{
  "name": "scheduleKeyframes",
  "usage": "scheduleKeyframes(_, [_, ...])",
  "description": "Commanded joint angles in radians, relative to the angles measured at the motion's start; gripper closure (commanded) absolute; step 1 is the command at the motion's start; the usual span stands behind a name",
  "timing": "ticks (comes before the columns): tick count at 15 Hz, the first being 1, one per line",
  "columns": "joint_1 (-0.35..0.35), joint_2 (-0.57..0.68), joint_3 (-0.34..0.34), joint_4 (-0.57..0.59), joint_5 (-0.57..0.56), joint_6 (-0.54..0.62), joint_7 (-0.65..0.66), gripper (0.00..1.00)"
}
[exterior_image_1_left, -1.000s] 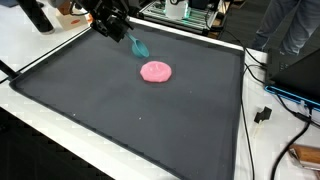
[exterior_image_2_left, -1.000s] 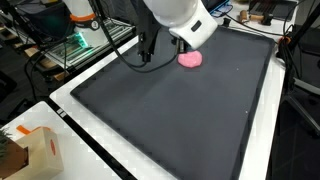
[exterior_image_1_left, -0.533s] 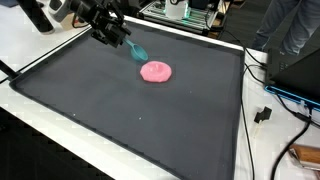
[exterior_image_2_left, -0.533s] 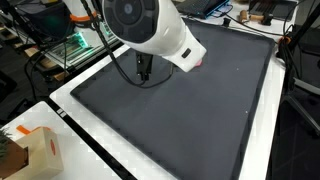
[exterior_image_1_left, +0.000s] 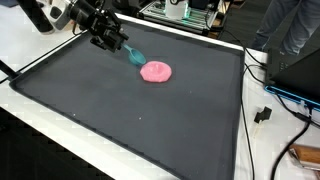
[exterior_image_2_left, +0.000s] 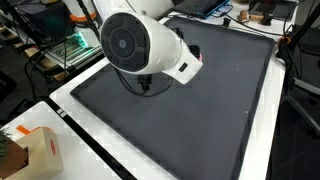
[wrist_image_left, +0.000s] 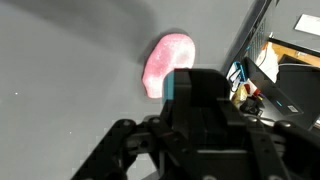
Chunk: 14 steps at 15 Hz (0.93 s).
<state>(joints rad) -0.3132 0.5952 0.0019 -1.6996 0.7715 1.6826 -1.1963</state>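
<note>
The gripper (exterior_image_1_left: 121, 44) is closed on a small teal piece (exterior_image_1_left: 135, 56), which sticks out from its tip and slants down toward the dark mat (exterior_image_1_left: 120, 110). The fingertips themselves are too small and dark in that exterior view to tell apart. Just past the teal piece's free end, near but not clearly touching it, a flat pink lump (exterior_image_1_left: 155, 71) lies on the mat toward its far edge. The gripper sits up and to the side of the lump, close to the mat's far corner. The wrist view shows the same layout from above: the pink lump (wrist_image_left: 168, 62) lies on the grey surface beyond the black gripper body. Only a thin teal sliver (wrist_image_left: 169, 86) shows beside that body, so the grip itself is hidden there. That body fills the lower half of the wrist view and is blurred. In an exterior view the white arm (exterior_image_2_left: 140, 45) bulks in front of the scene and covers the teal piece and most of the lump, leaving only a bit of pink visible at its edge. A cardboard box (exterior_image_2_left: 35, 150) is cut off at the corner of that view, off the mat, and cables (exterior_image_1_left: 262, 95) trail along the table's side, well away from the gripper.
</note>
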Motion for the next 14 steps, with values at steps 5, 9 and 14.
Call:
scheduleKeyframes(5, [-0.007, 0.052, -0.004, 0.043, 0.025, -0.025, -0.022, 0.75])
scheduleKeyframes(9, [-0.004, 0.058, -0.004, 0.049, 0.021, -0.021, -0.012, 0.75])
scheduleKeyframes(14, [0.001, 0.058, -0.009, 0.051, 0.018, -0.012, 0.006, 0.75])
